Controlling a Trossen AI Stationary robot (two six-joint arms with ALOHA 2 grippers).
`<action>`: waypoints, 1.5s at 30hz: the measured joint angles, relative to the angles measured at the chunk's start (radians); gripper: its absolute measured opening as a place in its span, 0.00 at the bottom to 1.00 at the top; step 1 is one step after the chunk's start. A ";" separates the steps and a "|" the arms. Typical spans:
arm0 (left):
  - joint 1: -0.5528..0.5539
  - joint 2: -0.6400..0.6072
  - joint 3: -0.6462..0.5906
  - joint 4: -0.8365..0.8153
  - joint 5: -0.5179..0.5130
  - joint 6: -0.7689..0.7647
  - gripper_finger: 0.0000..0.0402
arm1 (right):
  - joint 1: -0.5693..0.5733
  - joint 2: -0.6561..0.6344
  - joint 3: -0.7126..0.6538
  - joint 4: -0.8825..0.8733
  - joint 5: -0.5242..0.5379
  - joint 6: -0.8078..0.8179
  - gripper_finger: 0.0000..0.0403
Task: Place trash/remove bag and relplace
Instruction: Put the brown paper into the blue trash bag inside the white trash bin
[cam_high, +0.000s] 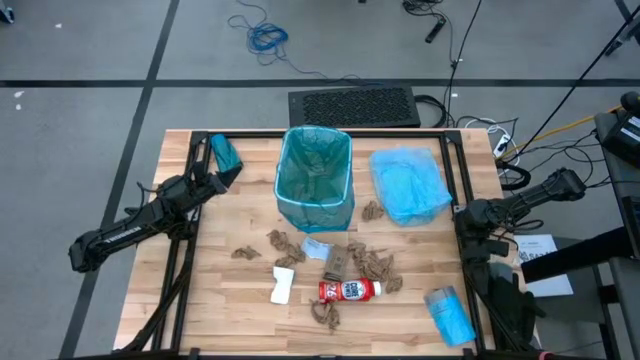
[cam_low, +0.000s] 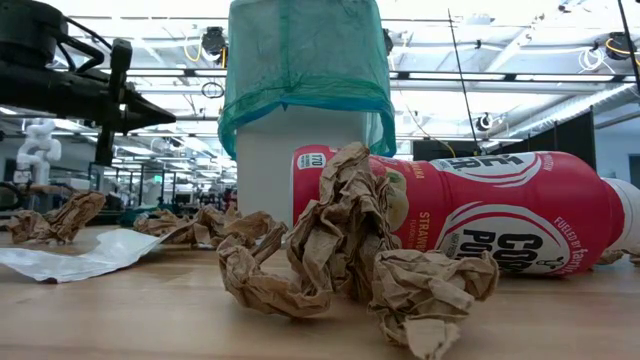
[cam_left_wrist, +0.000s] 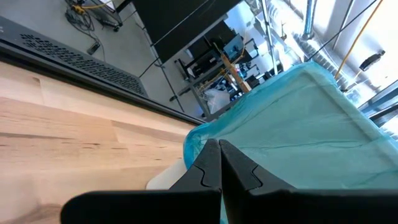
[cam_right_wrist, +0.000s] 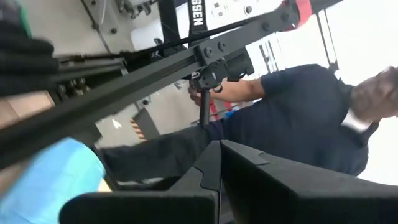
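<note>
Several wads: crumpled brown paper wads (cam_high: 375, 263) lie scattered on the table (cam_high: 225, 300) in front of the bin (cam_high: 315, 180), some touching each other.
Bottle: red-and-white bottle (cam_high: 349, 290) on its side among the wads; in the low view it lies behind a wad pile (cam_low: 345, 240) that covers its left end.
Packet: white packet (cam_high: 283, 284) just left of the bottle, flat on the wood.
Scrap: pale blue scrap (cam_high: 316, 248) between the bin and the bottle.
Bin: white, lined with a teal bag (cam_low: 305, 70), upright near the far middle of the table.
Other things: a pale blue bag pile (cam_high: 408, 185) right of the bin; a blue folded bag (cam_high: 449, 314) near the right front corner; a teal roll (cam_high: 224, 153) at the far left; a black mat (cam_high: 352, 105) on the floor beyond the table.
Left pincer: (cam_high: 218, 178) at the left edge, beside the teal roll and well apart from the trash; fingers (cam_left_wrist: 208, 168) pressed together, holding nothing, pointing at the bin's bag.
Right pincer: (cam_high: 462, 213) at the right edge, beside the blue folded bag; fingers (cam_right_wrist: 214, 168) meet, nothing between them.
Hidden: the bin's inside cannot be made out from the low view; the bottle's label is partly covered by wads.
Beyond: a person in a dark top (cam_right_wrist: 298, 118) shows in the right wrist view, behind a black frame bar (cam_right_wrist: 155, 74).
</note>
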 joint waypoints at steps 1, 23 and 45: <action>0.000 0.000 0.000 -0.001 0.000 0.000 0.00 | 0.000 0.000 0.000 0.000 0.001 0.028 0.00; 0.000 0.000 0.000 -0.004 0.000 0.009 0.00 | 0.003 0.000 0.000 0.416 0.519 0.775 0.00; 0.000 0.000 0.000 -0.005 0.000 0.009 0.00 | 0.002 0.000 0.000 0.291 1.985 1.496 0.00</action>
